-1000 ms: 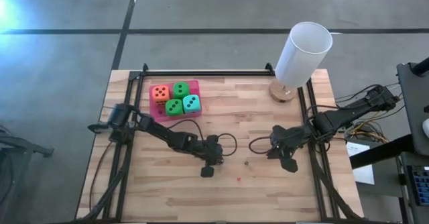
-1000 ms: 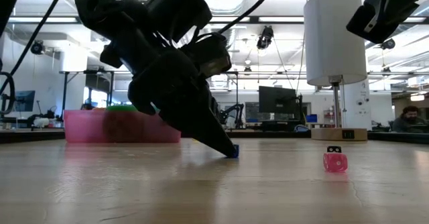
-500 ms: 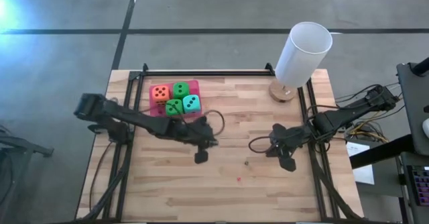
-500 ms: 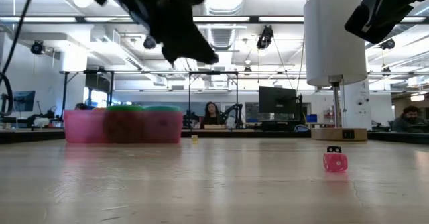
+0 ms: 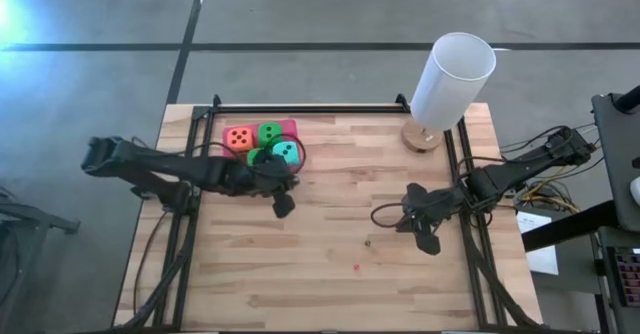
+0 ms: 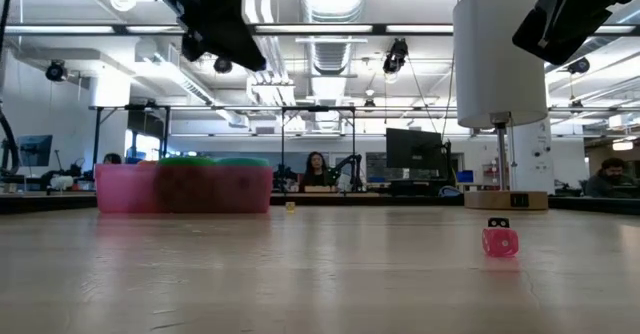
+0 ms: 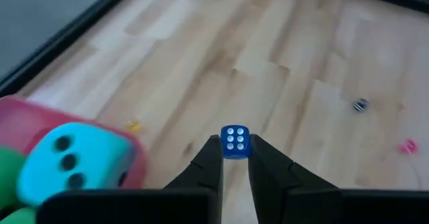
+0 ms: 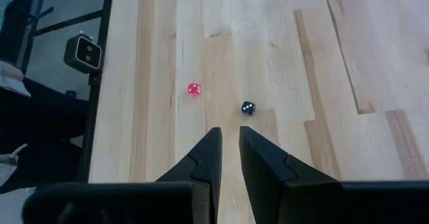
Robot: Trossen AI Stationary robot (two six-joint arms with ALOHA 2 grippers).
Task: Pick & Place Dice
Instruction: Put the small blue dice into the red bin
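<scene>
The left claw [image 7: 233, 158] is clenched on a small blue die [image 7: 234, 141], hovering just beside the pink tray [image 5: 292, 127], which carries four big dice [image 5: 261, 144]. Red die [image 8: 194, 89] and black die [image 8: 248, 108] lie on the table [image 5: 330, 264], well apart from the tray. The right claw [image 8: 226, 150] waits above them, clenched on nothing. By this showing, the job is partly done.

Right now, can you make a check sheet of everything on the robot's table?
Surface: wooden table, bare planks showing.
Job's things: orange, green and teal big dice sit in the pink tray; a small blue die is pinched in the left claw, near the tray.
Clutter: tiny red die and tiny black die loose on the wood; white lamp at the back.
Grippers: right claw shut and empty, hanging over the table's right side.
Cables: black cable looped by the right arm.
Surroundings: people sit at desks in the room behind.
</scene>
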